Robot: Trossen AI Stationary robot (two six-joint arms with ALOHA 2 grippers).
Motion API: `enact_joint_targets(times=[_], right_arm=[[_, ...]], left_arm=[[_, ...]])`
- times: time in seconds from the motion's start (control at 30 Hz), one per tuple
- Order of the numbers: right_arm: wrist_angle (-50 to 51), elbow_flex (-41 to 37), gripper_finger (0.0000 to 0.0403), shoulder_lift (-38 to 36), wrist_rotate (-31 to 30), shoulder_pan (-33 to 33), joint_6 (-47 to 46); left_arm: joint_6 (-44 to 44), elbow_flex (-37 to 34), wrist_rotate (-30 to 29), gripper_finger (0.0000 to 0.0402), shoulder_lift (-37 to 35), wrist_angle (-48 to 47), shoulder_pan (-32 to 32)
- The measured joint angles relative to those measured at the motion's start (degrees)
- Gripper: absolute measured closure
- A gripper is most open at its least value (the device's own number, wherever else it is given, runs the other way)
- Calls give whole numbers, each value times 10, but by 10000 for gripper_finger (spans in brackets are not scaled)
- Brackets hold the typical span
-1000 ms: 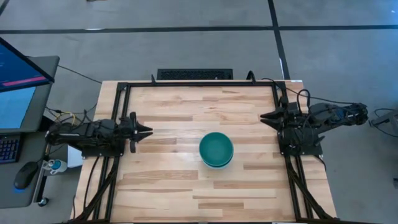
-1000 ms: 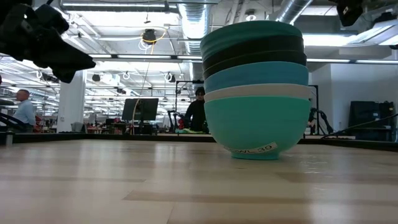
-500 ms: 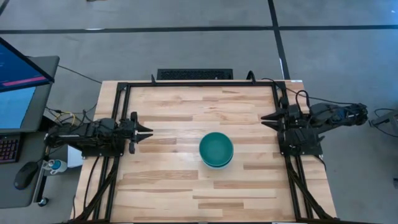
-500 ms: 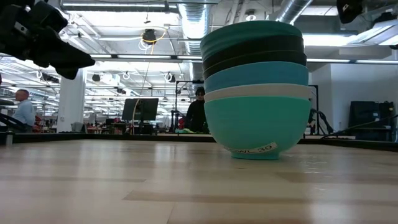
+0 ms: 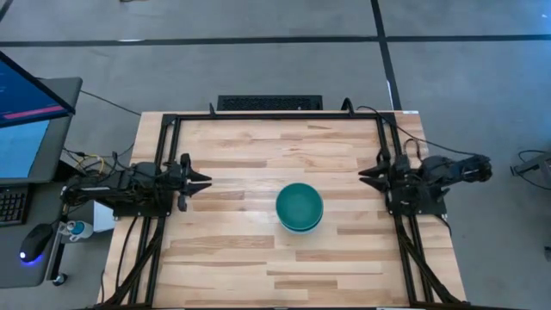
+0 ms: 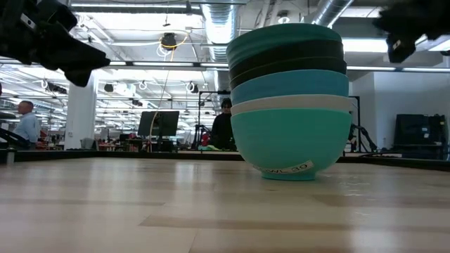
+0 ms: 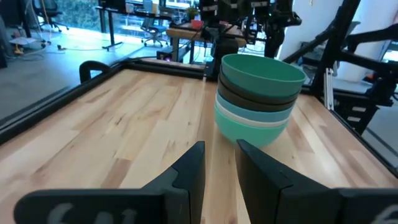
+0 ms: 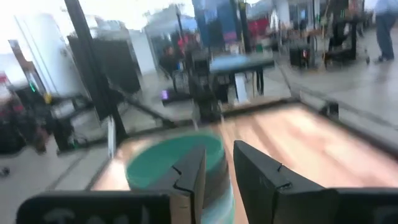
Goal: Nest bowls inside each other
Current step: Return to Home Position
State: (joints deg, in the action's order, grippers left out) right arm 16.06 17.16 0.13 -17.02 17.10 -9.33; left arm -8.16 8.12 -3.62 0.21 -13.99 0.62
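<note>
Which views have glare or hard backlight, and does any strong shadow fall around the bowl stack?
Low view: bright ceiling lights behind the stack of bowls backlight it. Right wrist view: the upper background is blown out white. Left wrist view: soft sheen on the table, no hard glare. High view: even light, no strong shadow beside the stack.

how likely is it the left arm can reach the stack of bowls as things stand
Probably yes. The left arm waits at the table's left edge, jaws facing the stack of bowls, with only bare wood between them. Reach itself looks plausible, not certain.
</note>
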Motion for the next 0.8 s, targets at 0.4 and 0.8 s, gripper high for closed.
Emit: enact_joint_targets(times=[0.4,0.8], right_arm=[[-46,-80,296,0,1,-4,-10],[-173,-161,296,0,7,-8,-5]], left_arm=[[0,-70,2,322,13,153,2],[-21,-71,14,322,13,149,12]])
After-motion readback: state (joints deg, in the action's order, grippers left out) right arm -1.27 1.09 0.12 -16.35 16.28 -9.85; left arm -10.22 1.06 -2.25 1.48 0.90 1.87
